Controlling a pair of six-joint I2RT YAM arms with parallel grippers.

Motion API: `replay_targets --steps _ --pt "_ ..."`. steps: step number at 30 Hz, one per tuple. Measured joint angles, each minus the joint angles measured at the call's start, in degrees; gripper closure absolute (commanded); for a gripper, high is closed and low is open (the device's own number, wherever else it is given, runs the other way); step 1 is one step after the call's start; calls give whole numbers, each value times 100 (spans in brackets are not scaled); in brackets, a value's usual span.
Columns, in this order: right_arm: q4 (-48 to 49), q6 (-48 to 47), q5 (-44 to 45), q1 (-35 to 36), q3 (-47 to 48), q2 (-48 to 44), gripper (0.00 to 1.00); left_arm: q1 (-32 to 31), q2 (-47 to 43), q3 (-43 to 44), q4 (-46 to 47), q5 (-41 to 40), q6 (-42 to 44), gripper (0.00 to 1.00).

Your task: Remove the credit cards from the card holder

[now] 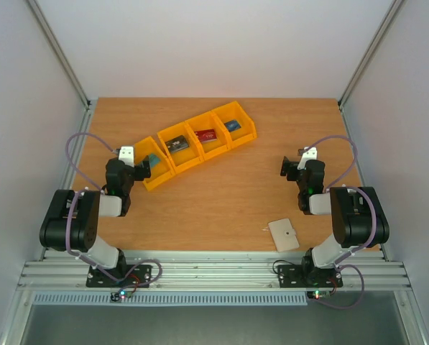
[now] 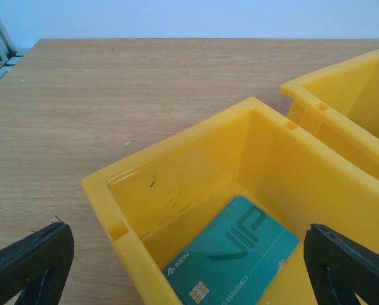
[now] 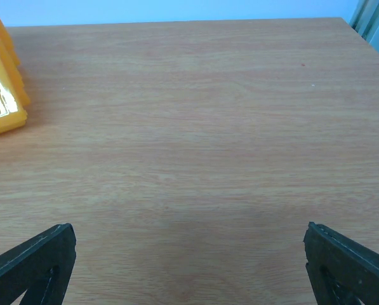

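The cream-beige card holder [image 1: 283,234] lies closed on the table near the front edge, beside the right arm's base. Four yellow bins hold one card each: teal [image 1: 153,159], dark grey-black [image 1: 177,144], red [image 1: 206,134], blue [image 1: 233,125]. In the left wrist view the teal card [image 2: 230,257] lies flat in the nearest bin [image 2: 122,203]. My left gripper [image 1: 148,167] is open and empty over that bin's near end. My right gripper [image 1: 289,166] is open and empty above bare table, behind the card holder.
The yellow bins form a slanted row from left-middle [image 1: 157,180] to back-middle [image 1: 246,131]. A second bin [image 2: 341,108] shows in the left wrist view; the last bin's edge [image 3: 2,95] shows in the right wrist view. White walls and metal posts enclose the table.
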Motion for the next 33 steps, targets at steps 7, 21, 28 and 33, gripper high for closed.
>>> replay_targets --steps 7,21,28,33 --pt "0 0 0 0 0 0 2 0 0 0 0 0 0 1" --pt "-70 31 -168 -96 20 0 1 0 -1471 -444 -83 -299 -101 1" --pt "-2634 96 -461 -216 1123 -1255 1 0 -2879 348 -1628 35 -404 1" --pt "-5235 446 -955 -192 3373 -1707 2 0 -3130 1043 -2409 1008 -883 1"
